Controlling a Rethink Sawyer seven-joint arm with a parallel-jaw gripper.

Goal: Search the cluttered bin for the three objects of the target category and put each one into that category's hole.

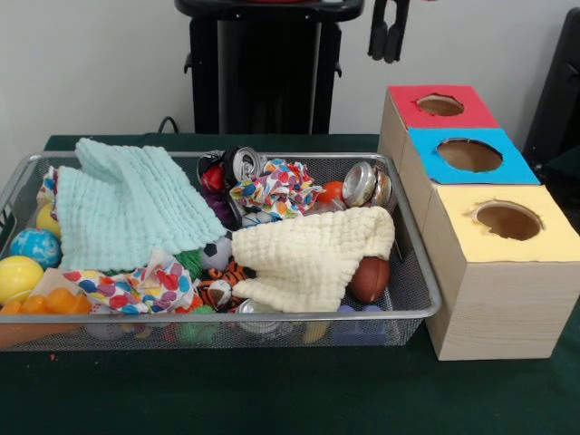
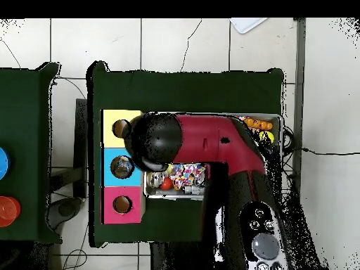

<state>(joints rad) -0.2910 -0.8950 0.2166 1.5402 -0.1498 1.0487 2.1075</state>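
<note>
You are looking at a robotics lab set up for a sorting trial. A green-covered table stands on a pale tiled floor against a bare white wall. On it sit a wire mesh bin heaped with toys, cloths and cans, and a row of wooden boxes topped in red, blue and yellow, each cut with a round hole. A red robot arm reaches over the table, and cables trail across the tiles.
</note>
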